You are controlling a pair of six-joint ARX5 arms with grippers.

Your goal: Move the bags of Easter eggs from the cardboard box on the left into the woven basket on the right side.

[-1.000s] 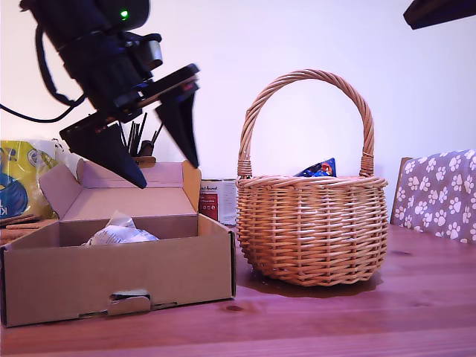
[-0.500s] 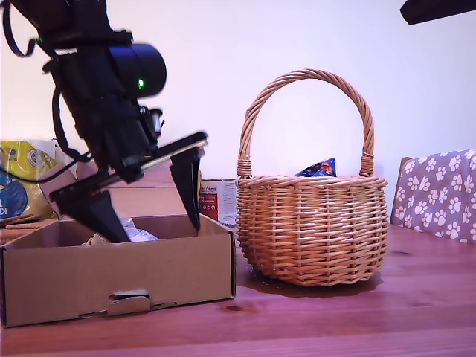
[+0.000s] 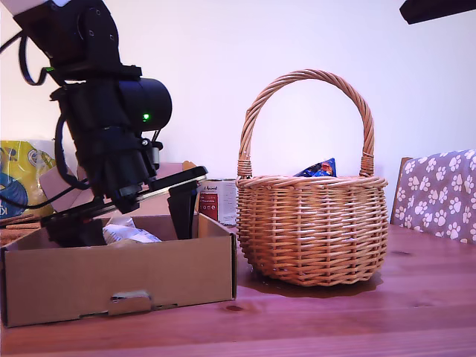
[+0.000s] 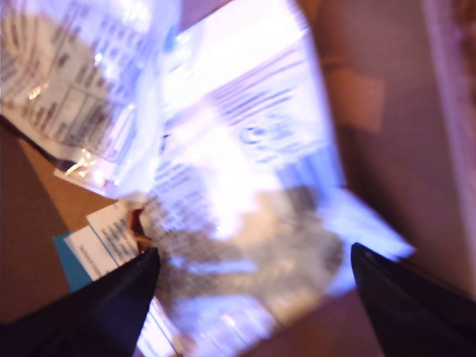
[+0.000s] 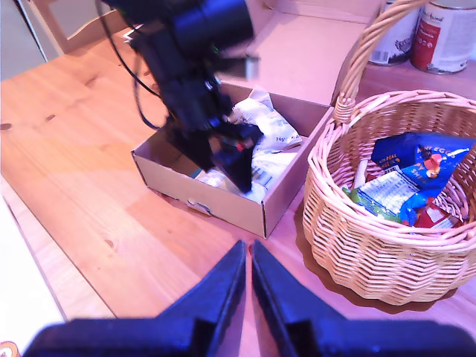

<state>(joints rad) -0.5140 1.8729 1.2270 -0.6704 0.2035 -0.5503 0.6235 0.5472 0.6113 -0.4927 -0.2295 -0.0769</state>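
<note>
The brown cardboard box (image 3: 111,279) stands at the exterior view's left with its flap lid up. A whitish-silver bag (image 3: 128,234) lies inside it, crinkled, printed side up (image 4: 238,163). My first gripper (image 3: 126,225) is open and down inside the box, one finger on each side of that bag, tips hidden behind the front wall. The first wrist view shows the gripper (image 4: 249,256) open over the bag, blurred. The woven basket (image 3: 312,230) holds a shiny blue bag (image 5: 420,160) and other packets. My second gripper (image 5: 248,260) is shut and empty, high above the table.
Two tins (image 5: 446,33) stand behind the basket. A yellow-and-blue pack (image 3: 18,178) sits behind the box at the exterior view's left edge. Paw-print fabric (image 3: 439,193) is at that view's right edge. Wooden table (image 3: 357,320) runs in front of box and basket.
My first gripper has come down from above the box into it, staying open, and now straddles the whitish-silver bag. Basket and second gripper have not moved.
</note>
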